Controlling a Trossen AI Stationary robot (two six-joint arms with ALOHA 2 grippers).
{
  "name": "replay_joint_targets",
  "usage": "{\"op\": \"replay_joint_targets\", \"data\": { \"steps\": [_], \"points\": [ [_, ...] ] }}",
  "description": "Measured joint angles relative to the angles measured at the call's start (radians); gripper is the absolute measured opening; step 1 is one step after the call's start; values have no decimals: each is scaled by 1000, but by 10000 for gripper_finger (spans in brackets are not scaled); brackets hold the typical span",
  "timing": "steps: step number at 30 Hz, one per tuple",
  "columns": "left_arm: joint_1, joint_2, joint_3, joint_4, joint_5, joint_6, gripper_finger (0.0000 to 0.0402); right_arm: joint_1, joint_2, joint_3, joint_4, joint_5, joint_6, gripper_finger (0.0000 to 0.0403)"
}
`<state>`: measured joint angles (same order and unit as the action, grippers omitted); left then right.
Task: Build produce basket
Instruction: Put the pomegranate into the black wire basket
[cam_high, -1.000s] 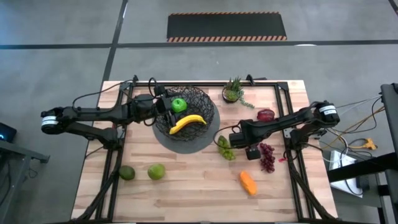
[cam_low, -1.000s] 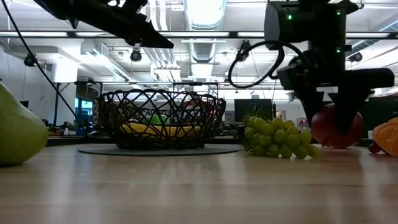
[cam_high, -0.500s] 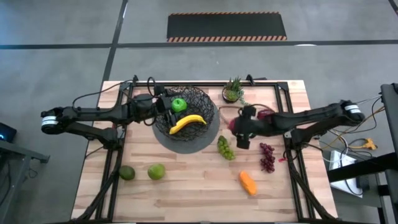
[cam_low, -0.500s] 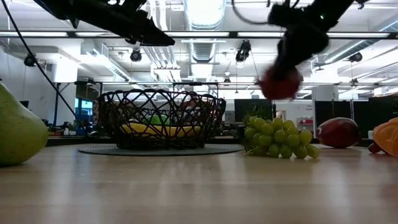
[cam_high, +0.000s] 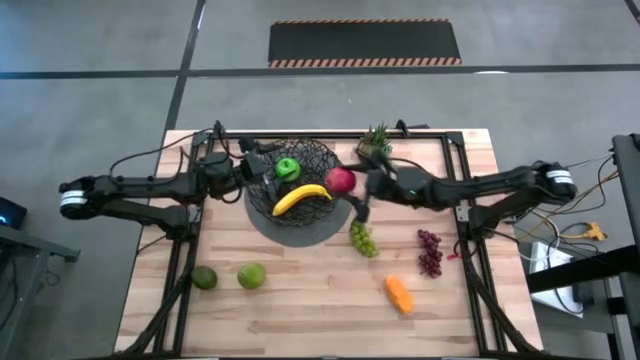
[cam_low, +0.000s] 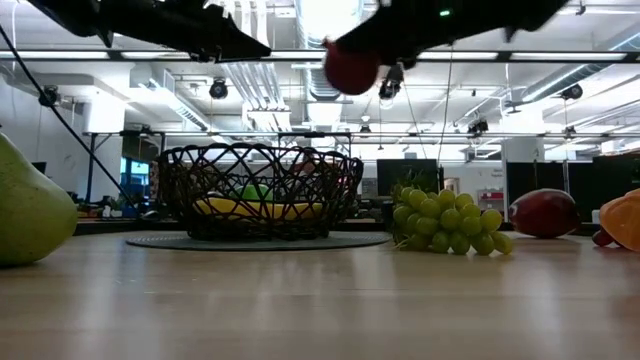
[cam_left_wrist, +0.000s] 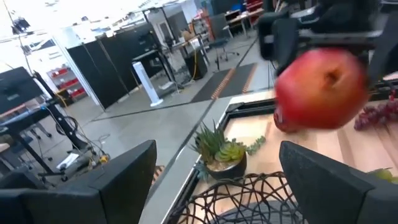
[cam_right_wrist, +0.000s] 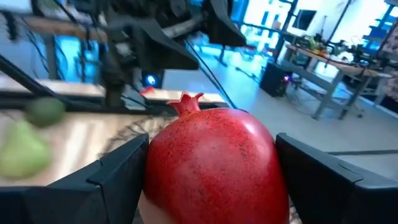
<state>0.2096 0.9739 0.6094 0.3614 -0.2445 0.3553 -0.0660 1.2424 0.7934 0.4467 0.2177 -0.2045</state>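
No readable text, labels, brands or numbers anywhere.

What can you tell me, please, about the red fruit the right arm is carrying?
The red fruit is round and deep red, with a finely speckled matte skin and a small pointed crown at one end, like a toy pomegranate. It sits between the two dark fingers of the right hand, which touch it on either side. It is held in the air above the right rim of the basket, touching neither the basket nor the table. The left wrist view shows it just ahead of the left hand.

Red fruit (cam_low: 351, 70) above basket (cam_low: 260, 190)
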Motion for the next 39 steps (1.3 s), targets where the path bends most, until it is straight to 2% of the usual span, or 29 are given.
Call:
{"op": "replay_joint_targets", "data": {
  "steps": [3,9,13,17,23,31,39],
  "points": [
    [0,-20,-13,-2,-31,1,322,-50,95,118,-86,-22,-16,310],
    [0,-68,-89,48,-190,-6,322,-147,271,373,-371,-95,65,309],
    [0,-103,-130,160,-195,-1,322,-184,379,515,-556,-95,108,311],
    [0,-140,-129,181,-195,-4,322,-198,476,616,-630,-95,110,309],
    [-2,-151,-149,171,-195,-9,322,-212,577,699,-691,-87,134,313],
    [-2,-157,-159,181,-195,-8,322,-216,636,711,-698,-75,157,313],
    [-2,-157,-159,185,-195,-8,322,-219,641,713,-693,17,187,357]
  ]
}}
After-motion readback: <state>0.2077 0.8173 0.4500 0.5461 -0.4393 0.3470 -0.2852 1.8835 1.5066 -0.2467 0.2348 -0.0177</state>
